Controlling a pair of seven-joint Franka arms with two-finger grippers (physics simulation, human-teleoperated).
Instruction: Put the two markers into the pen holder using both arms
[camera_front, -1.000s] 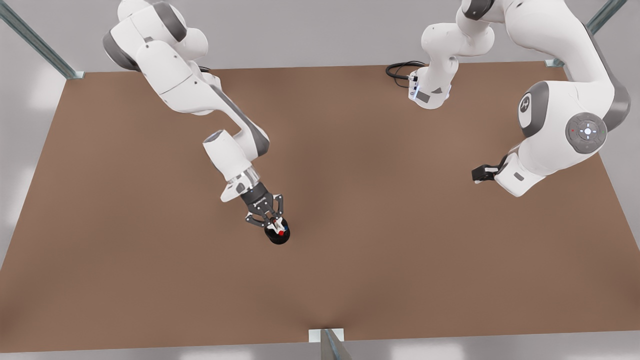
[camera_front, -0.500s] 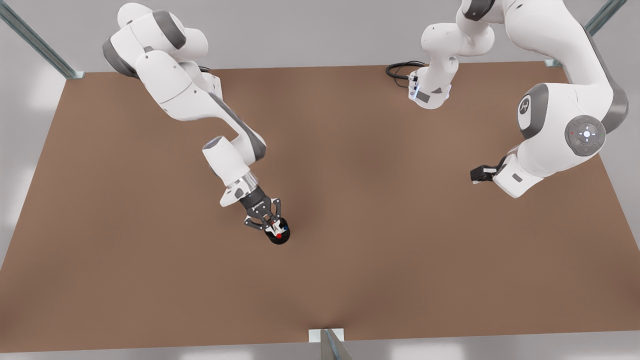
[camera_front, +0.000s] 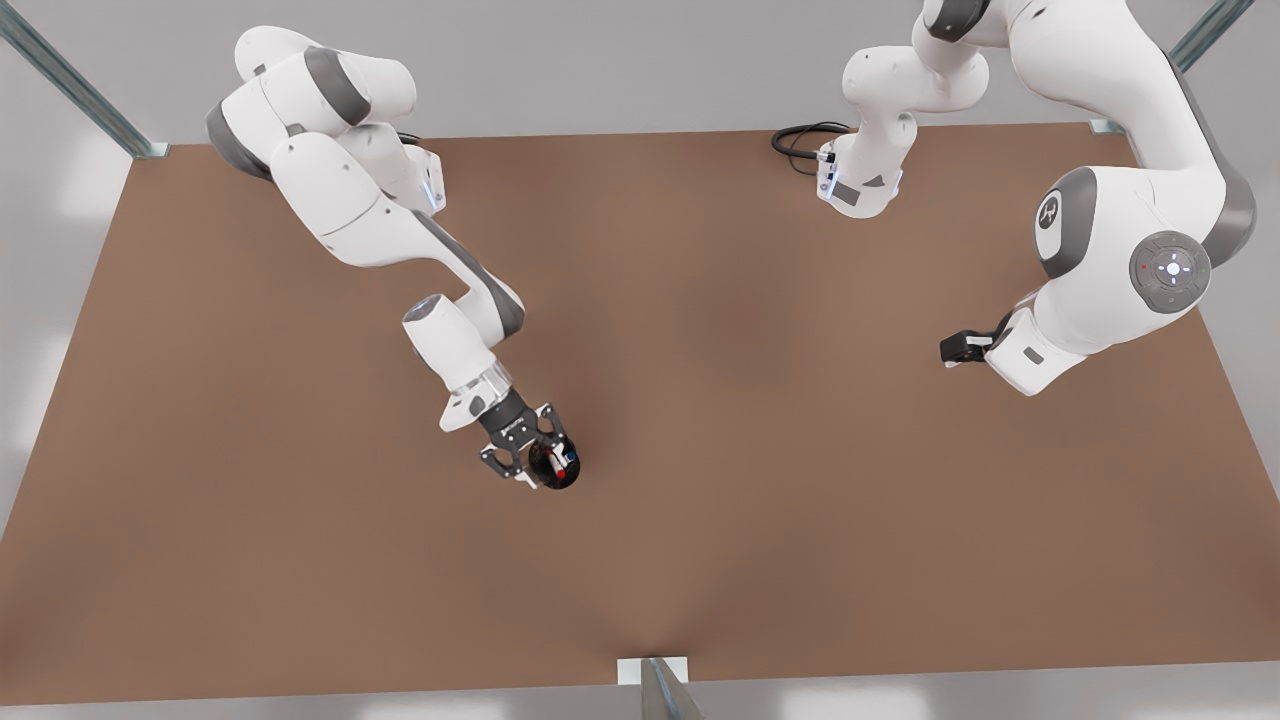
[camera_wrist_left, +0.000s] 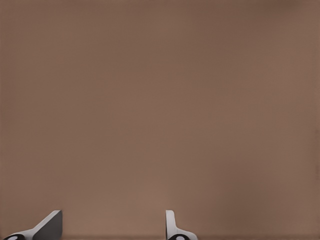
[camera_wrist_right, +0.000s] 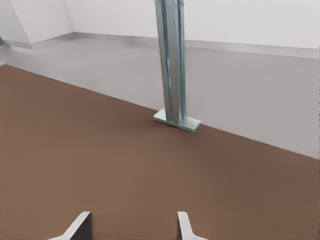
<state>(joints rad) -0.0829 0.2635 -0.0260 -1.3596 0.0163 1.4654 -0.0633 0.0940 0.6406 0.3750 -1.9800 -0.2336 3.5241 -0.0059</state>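
The pen holder (camera_front: 573, 481) stands mid-table (camera_front: 760, 420), with the red-capped marker (camera_front: 560, 474) and blue-capped marker (camera_front: 570, 458) upright inside it. My left gripper (camera_front: 525, 463) hangs just beside it, fingers apart and empty. My right gripper (camera_front: 957, 348) waits well apart, fingers spread.

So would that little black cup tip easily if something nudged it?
Probably fairly easily: the pen holder is small with a narrow base, and the two markers standing in it likely raise its balance point. It looks light, so a low push may just slide it across the smooth table.
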